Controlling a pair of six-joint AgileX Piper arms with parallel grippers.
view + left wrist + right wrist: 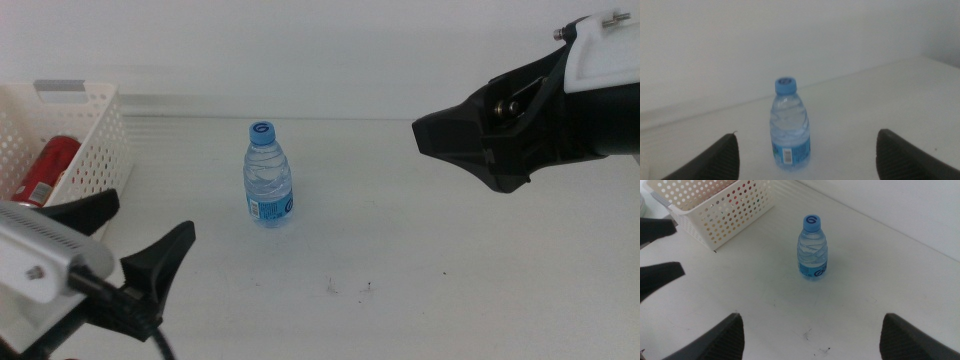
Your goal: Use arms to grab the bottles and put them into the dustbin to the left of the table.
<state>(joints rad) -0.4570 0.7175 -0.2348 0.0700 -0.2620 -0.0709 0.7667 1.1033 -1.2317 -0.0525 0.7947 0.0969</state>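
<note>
near the middle of the table (420, 250) the water bottle (268, 175) stood upright, blue cap on, touched by nothing. left gripper (130, 240) sat low at the near-left corner, jaws spread wide and empty, pointed toward the bottle but well short of it; its arm ran off the bottom edge. in the left wrist view the bottle (790, 125) stood between the two jaw tips, farther out, with the lower label slightly blurred.

right gripper (440, 135) hung above the table on the right side, apart from the bottle; in the middle view it read as one dark wedge, the jaws not separable there. the right wrist view showed its jaws spread, nothing between them, the bottle (813, 247) beyond.

dustbin (95, 130) sat at the far left, cut off by the frame edge, grey tab on its rim. a red can (45, 170) lay inside, tilted, its lower part hidden behind the left gripper. through the dustbin holes (725, 215) only reddish and yellowish flecks showed; contents hard to make out there
</note>
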